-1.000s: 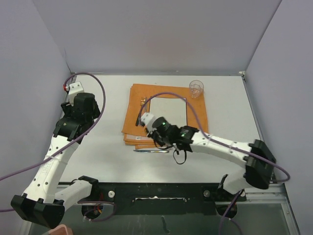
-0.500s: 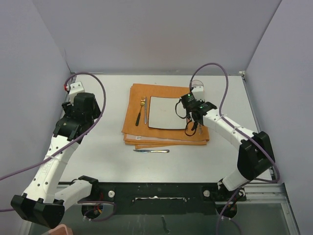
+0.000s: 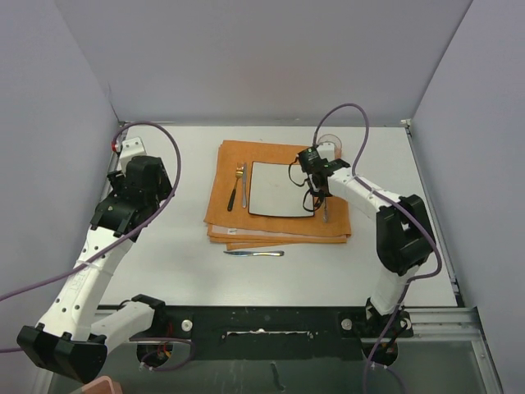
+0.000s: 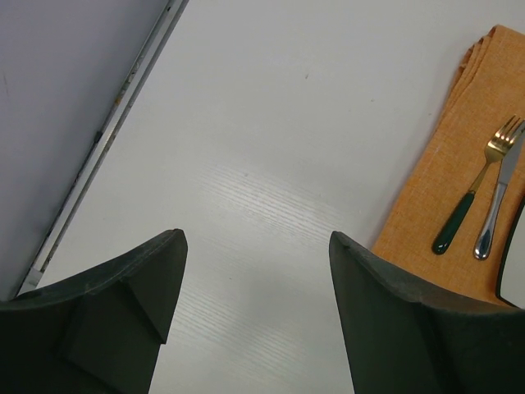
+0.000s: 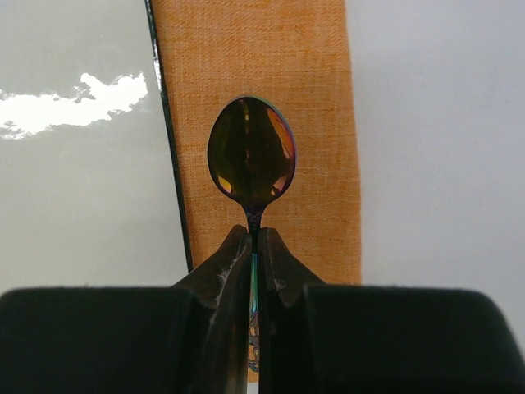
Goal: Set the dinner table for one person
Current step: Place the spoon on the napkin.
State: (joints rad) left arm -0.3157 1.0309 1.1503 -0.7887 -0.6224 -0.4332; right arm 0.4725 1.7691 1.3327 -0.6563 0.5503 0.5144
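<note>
The dinner table (image 3: 180,238) is a white-grey top. An orange folded cloth (image 3: 225,205) lies on it with a square white plate (image 3: 275,189) on top. A green-handled gold fork (image 3: 235,190) and a silver utensil (image 3: 244,182) lie on the cloth left of the plate. My right gripper (image 3: 316,182) is shut on a dark iridescent spoon (image 5: 251,153), held over the cloth strip (image 5: 271,74) just right of the plate (image 5: 82,180). My left gripper (image 4: 256,246) is open and empty over bare table (image 4: 246,123), left of the cloth (image 4: 435,197).
A silver knife (image 3: 254,254) lies on the table in front of the cloth. A clear glass (image 3: 332,146) stands at the cloth's far right corner, partly behind the right arm. Grey walls close in the back and both sides.
My right gripper has swung from the cloth's front left area to the right side of the plate, carrying the spoon. The left arm has barely moved.
</note>
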